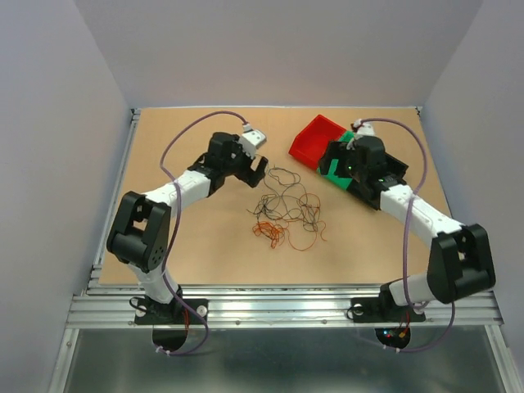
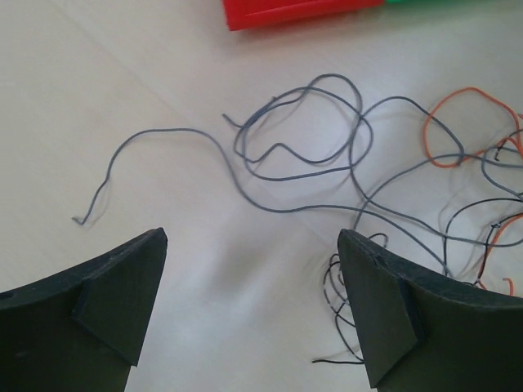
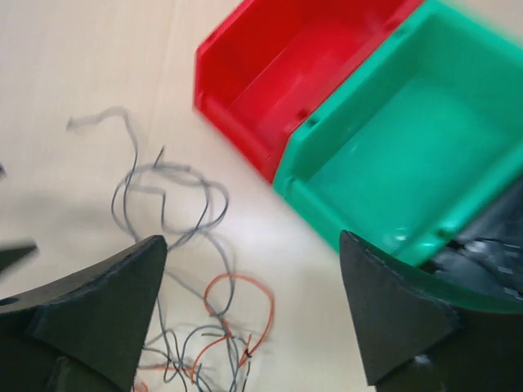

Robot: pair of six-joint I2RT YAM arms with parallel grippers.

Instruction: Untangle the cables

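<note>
Tangle of thin curly grey, black and orange wires [image 1: 285, 211] at frame centre. Above its upper-left edge, left gripper [image 2: 253, 235] spread wide, empty, likely lining up on stray grey strand. Upper right, right gripper [image 3: 253, 238] likewise spread, empty, by red plastic bin [image 3: 270, 73] and green plastic bin [image 3: 409, 155]

Thin dark and orange-red curly wires [image 1: 286, 213] lie tangled on the tan tabletop [image 1: 205, 254]; a red plastic bin [image 1: 315, 137] adjoins a green plastic bin [image 1: 333, 172].

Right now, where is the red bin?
In the top view, the red bin sits far and right of centre, against the green bin, beyond the cables.
</note>
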